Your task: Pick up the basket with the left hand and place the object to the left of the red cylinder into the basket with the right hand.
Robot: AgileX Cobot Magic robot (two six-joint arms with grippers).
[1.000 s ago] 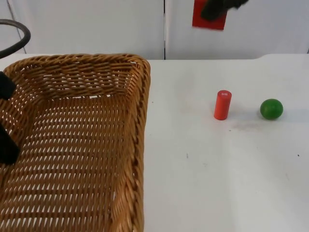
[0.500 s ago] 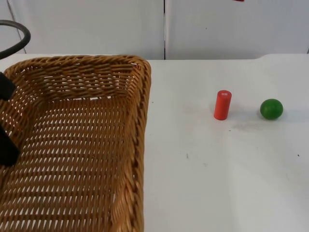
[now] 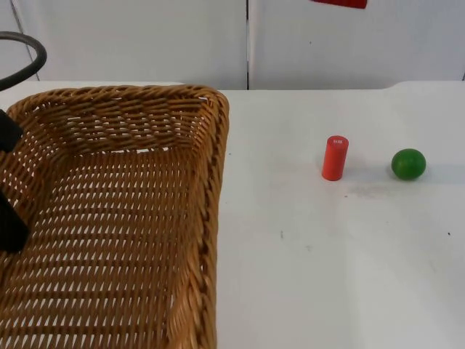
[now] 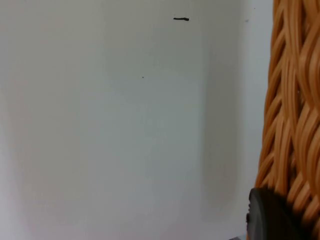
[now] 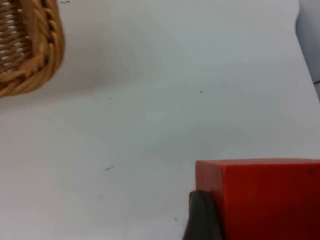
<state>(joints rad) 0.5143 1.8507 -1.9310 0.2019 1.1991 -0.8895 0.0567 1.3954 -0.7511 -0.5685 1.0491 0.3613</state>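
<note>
At the counter's (image 3: 305, 291) left, the wicker basket (image 3: 109, 218) is clamped by the left gripper (image 3: 9, 182). A red block (image 5: 265, 197) is gripped in the right gripper's (image 5: 210, 220) jaws. Red cylinder (image 3: 335, 158), white top label unreadable, stands beside a green ball (image 3: 408, 164).

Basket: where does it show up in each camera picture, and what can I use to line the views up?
Top view: the basket takes up the lower left, its rim corner reaching toward the middle.
Left wrist view: its woven side wall stands close up beside bare table.
Right wrist view: one rounded corner, across open table from the red block.
Shared landmark: the white table.
</note>
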